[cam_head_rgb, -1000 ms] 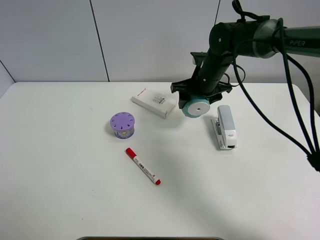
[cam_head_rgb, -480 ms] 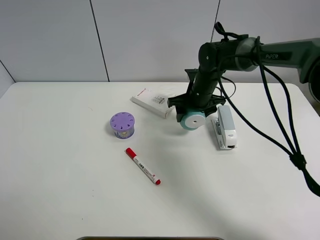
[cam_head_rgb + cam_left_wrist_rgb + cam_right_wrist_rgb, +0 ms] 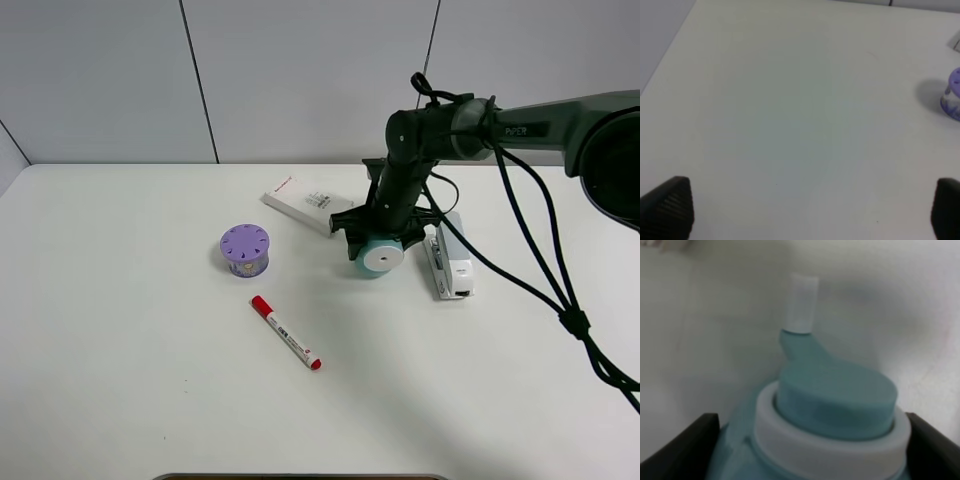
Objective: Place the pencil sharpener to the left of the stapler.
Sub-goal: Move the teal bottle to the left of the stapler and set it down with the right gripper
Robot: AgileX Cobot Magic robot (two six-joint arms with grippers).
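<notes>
The mint-teal pencil sharpener (image 3: 378,257) with its white round face sits low at the table surface, just left of the pale grey-and-white stapler (image 3: 451,254). My right gripper (image 3: 378,236) is shut on the sharpener from above. In the right wrist view the sharpener (image 3: 832,410) fills the picture between the two dark fingers (image 3: 682,440), its white crank handle (image 3: 801,302) sticking out. Whether it touches the table I cannot tell. My left gripper (image 3: 810,207) is open over bare table, out of the exterior view.
A flat white box (image 3: 307,203) lies behind and left of the sharpener. A purple round holed container (image 3: 245,249) stands at centre left, also seen as the purple container (image 3: 953,95). A red-capped marker (image 3: 286,333) lies in front of it.
My right gripper has carried the sharpener down and slightly left, from the air left of the stapler's far end to table level beside the stapler. The left arm has not moved.
</notes>
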